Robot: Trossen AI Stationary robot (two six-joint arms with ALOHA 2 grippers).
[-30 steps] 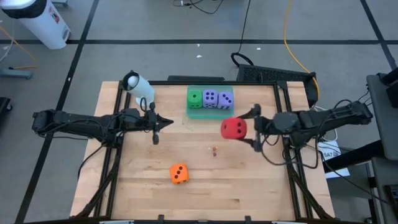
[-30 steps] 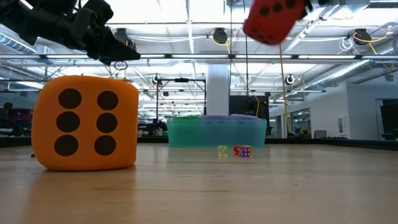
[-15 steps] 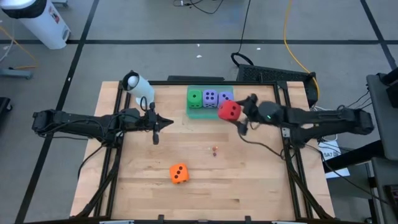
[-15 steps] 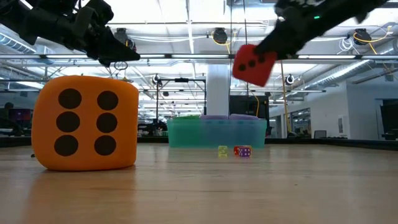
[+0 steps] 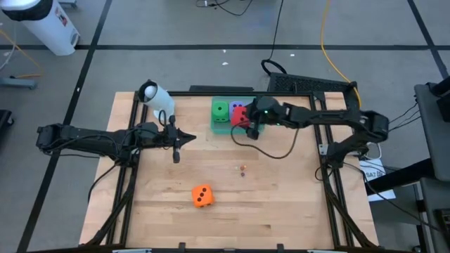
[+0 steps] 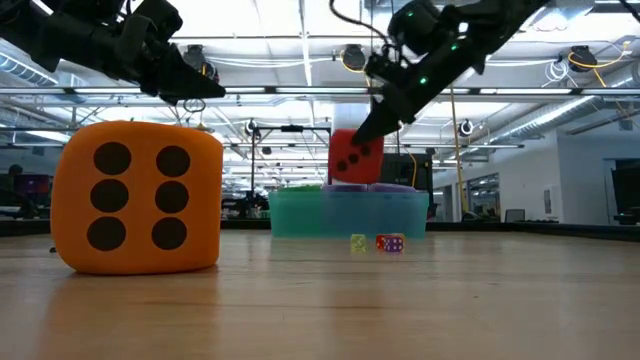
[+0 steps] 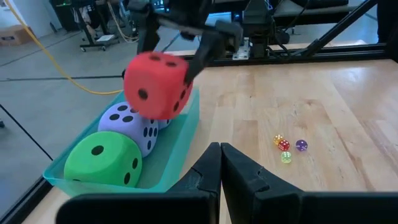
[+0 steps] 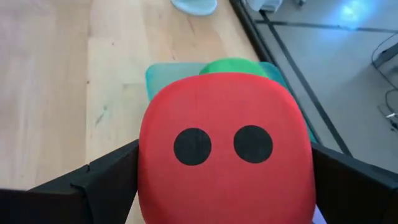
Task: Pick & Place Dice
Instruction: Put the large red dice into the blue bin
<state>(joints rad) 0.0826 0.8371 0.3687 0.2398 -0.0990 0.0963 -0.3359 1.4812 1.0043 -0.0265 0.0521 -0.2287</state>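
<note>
A red die [image 5: 241, 114] hangs just above the teal tray [image 7: 181, 163] at the table's far side, with my right gripper [image 5: 246, 119] holding it. In the tray sit a green die [image 5: 220, 109] and two purple dice [image 7: 132, 126], one partly under the red die. An orange die [image 5: 202, 196] rests on the table near the front. My left gripper [image 5: 190, 139] hovers shut left of the tray with nothing in it. My right gripper pinches the red die between its two fingers [image 8: 106, 180], one on each of two opposite side faces [image 8: 148, 177]. The fingers come from the table's right, slanting down. The die hangs clear of the tray, tilted, its two-pip face [image 8: 224, 144] toward the wrist.
Four tiny dice [image 5: 242, 169] lie mid-table. A white object [image 5: 156, 97] lies at the far left corner. A black unit [image 5: 309, 84] and cables sit past the far right edge. Bare wood lies between the orange die and the tray.
My right gripper has carried the red die toward the table's left and far edges and downward, from mid-right of the table to just above the tray, tipping further down. The die stays gripped and clear of everything.
</note>
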